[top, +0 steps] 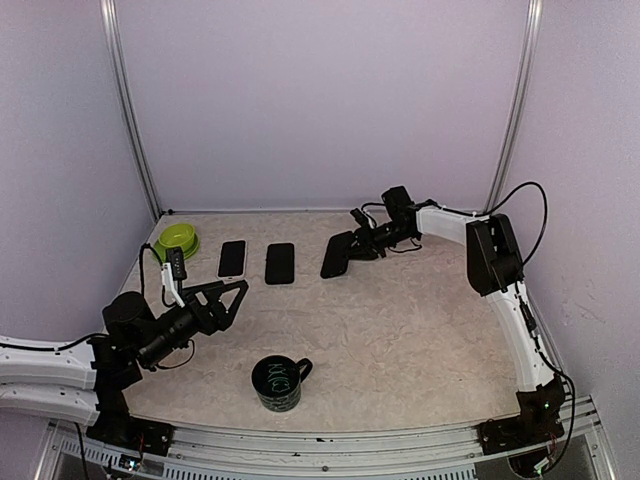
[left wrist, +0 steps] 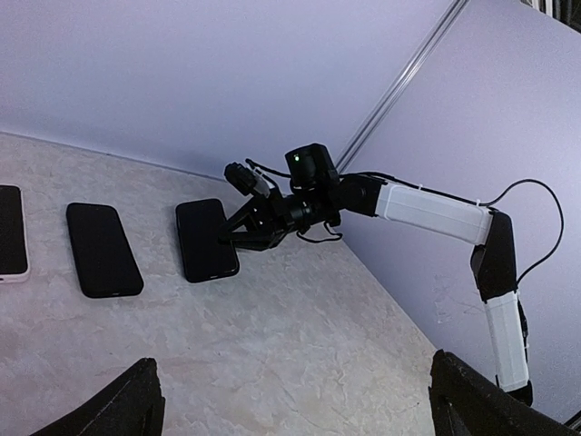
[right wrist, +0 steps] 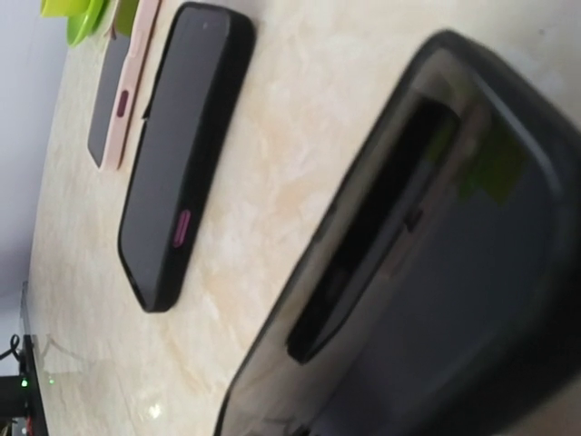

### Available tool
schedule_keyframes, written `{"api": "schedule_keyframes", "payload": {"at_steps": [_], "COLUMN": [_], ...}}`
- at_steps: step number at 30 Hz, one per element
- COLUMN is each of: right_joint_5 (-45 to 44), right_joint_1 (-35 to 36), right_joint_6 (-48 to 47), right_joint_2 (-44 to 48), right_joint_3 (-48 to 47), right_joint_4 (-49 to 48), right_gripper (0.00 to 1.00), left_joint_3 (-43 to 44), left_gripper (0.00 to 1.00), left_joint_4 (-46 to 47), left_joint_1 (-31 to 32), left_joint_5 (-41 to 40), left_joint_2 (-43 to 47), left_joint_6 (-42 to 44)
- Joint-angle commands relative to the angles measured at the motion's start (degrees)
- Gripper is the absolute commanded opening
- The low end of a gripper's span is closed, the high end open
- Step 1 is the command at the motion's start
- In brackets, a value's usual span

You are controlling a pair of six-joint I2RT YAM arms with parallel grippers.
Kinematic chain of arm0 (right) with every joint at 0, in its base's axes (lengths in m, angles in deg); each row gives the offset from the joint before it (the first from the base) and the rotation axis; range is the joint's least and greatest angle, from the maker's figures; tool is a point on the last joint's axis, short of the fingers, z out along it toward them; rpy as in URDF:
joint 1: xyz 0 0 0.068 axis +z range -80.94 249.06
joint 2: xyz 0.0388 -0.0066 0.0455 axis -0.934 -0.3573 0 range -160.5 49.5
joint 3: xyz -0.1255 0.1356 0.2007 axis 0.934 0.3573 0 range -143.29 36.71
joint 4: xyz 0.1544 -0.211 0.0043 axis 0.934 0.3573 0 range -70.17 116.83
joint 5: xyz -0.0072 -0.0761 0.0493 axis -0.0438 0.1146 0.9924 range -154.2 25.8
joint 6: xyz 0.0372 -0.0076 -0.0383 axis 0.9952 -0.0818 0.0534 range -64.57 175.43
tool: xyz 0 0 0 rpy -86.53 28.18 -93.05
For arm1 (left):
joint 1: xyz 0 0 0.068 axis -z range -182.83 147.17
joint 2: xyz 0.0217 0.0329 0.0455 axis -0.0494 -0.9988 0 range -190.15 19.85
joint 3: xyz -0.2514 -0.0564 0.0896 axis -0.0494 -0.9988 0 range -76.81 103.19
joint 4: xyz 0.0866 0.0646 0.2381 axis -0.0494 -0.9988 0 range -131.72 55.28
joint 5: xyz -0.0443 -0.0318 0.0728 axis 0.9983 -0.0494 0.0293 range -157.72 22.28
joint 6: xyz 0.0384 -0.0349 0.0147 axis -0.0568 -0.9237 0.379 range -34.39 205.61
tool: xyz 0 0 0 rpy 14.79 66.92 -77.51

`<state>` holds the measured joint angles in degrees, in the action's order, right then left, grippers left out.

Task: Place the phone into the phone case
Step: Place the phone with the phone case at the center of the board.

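Observation:
A black glossy phone [top: 337, 255] is tilted up at the back middle of the table; it fills the right wrist view [right wrist: 436, 272] and shows in the left wrist view [left wrist: 205, 240]. My right gripper [top: 362, 244] is at its right edge, fingers over it; I cannot tell whether they grip. A black phone-shaped slab with a pink side button [top: 280, 263], perhaps the case, lies to its left [right wrist: 172, 173] [left wrist: 103, 248]. My left gripper [top: 226, 299] is open and empty, hovering at the front left, its fingertips [left wrist: 136, 400] wide apart.
A phone with a pale pink rim [top: 232, 259] lies left of the black slab. A green bowl [top: 177, 239] sits at the back left corner. A dark mug [top: 278, 383] stands near the front edge. Purple walls close in the back and both sides.

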<state>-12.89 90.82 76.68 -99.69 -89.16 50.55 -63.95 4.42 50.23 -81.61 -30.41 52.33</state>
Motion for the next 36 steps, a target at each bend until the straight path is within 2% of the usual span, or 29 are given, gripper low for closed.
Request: {"api": "schedule_keyframes", "payload": {"at_steps": [1,8,16,25,31,36], "right_joint_5": [-0.16,-1.97,-2.57,-3.68,-7.61,-13.76], "right_joint_1": [-1.06,-1.92,-2.94,-3.04,-2.98,-2.96], "right_joint_6": [1.20,2.16,3.14,3.70,0.25,-2.87], "right_joint_2": [-0.76,-0.11,1.43,0.71,6.08,15.64], "right_joint_3": [-1.58,-0.86,2.28,1.13,6.83,17.63], "right_joint_4": [-3.02,-3.41,-6.08,-6.02,-5.95,-8.25], "right_gripper": [0.28,0.35,0.37,0.43,0.54,0.67], "left_joint_3": [-0.71,-0.91,-0.91,-1.26,-0.65,2.64], "left_gripper": [0.99,0.99,0.99,0.99,0.99,0.99], "left_joint_4": [1.90,2.31,2.55,2.42,-0.62,-7.67], "left_joint_1": [-0.06,-0.07,-0.09,-0.06,-0.19,-1.55], "left_joint_5": [0.09,0.00,-0.44,-1.63,-3.42,-4.65], "left_joint_2": [0.03,-0.01,-0.01,0.06,1.63,3.84], "left_joint_6": [-0.51,-0.65,-0.48,-0.03,1.01,2.07]}}
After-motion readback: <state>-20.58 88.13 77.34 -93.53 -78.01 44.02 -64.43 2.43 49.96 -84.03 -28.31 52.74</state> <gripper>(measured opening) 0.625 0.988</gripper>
